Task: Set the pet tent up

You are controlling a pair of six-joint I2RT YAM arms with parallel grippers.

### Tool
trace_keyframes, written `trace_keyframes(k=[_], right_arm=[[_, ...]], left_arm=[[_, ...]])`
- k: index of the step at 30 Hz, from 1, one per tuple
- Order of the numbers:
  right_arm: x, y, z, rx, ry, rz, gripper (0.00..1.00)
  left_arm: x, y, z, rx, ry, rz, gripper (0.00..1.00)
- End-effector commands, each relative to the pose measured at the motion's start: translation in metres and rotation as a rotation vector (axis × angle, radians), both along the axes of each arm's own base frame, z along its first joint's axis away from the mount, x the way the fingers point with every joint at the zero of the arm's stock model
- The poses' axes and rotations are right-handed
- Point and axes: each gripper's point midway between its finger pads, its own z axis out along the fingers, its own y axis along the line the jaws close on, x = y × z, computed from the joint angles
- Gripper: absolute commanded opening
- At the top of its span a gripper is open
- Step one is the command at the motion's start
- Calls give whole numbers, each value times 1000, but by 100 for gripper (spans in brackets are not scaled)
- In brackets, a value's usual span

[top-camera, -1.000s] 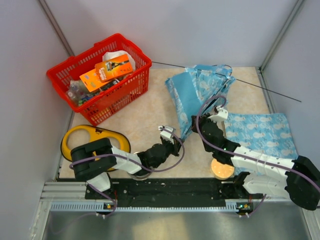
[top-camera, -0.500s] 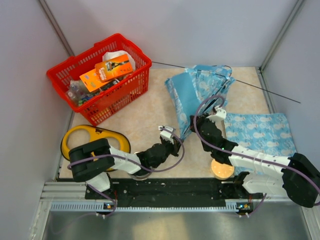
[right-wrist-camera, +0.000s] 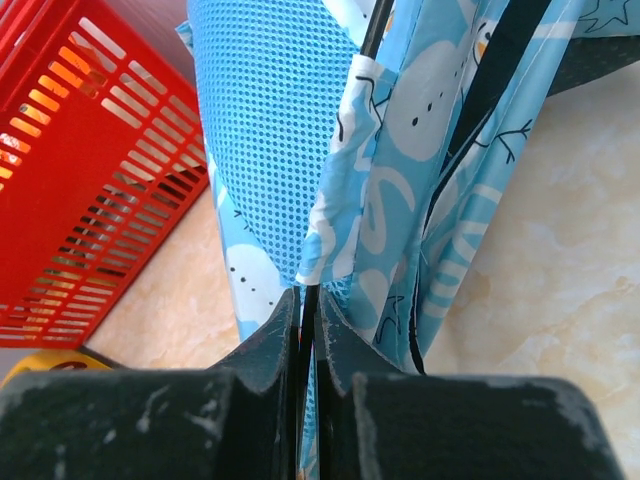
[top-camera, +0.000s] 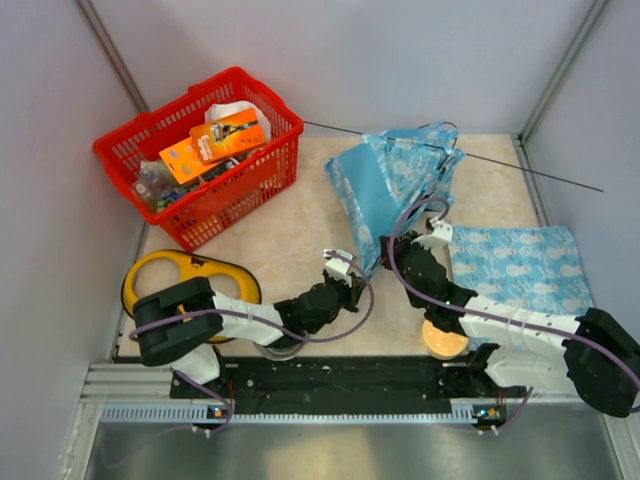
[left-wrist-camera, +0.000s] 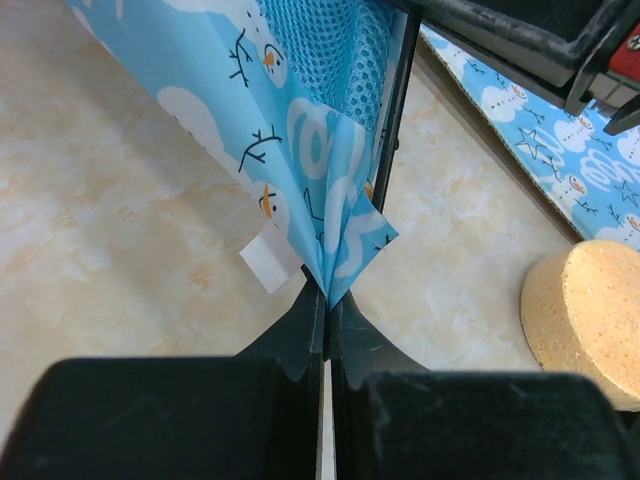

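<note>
The pet tent (top-camera: 385, 180) is a limp heap of light-blue printed fabric and mesh at the back middle, with a thin dark pole (top-camera: 520, 170) sticking out to the right. My left gripper (top-camera: 352, 277) is shut on the tent's lower fabric corner (left-wrist-camera: 345, 250), next to a white tag (left-wrist-camera: 268, 262). My right gripper (top-camera: 392, 248) is shut on a dark tent pole (right-wrist-camera: 330, 225) where it enters a fabric sleeve beside the mesh panel (right-wrist-camera: 265, 150).
A red basket (top-camera: 200, 150) full of items stands at the back left. A flat blue printed mat (top-camera: 525, 265) lies at the right. A round tan sponge (top-camera: 443, 340) sits by the right arm. A yellow ring object (top-camera: 170, 280) lies at the left.
The right gripper has moved slightly, and the tent's fabric has lifted and shifted a little to the left and back. The grips are unchanged.
</note>
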Motion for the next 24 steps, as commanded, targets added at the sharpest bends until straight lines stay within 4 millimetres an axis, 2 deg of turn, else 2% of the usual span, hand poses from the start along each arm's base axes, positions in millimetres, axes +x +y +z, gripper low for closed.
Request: trace_keyframes(k=[1, 6, 18, 24], right_arm=[[14, -28, 47, 60, -146, -143, 0], [13, -24, 55, 74, -164, -130, 0], [16, -22, 31, -42, -151, -154, 0], [7, -15, 34, -52, -168, -106, 0]], left_arm=[[-42, 13, -57, 223, 108, -148, 0], [-44, 10, -57, 225, 114, -170, 0], [-49, 0, -42, 205, 101, -225, 0], [-47, 1, -40, 199, 105, -207, 0]])
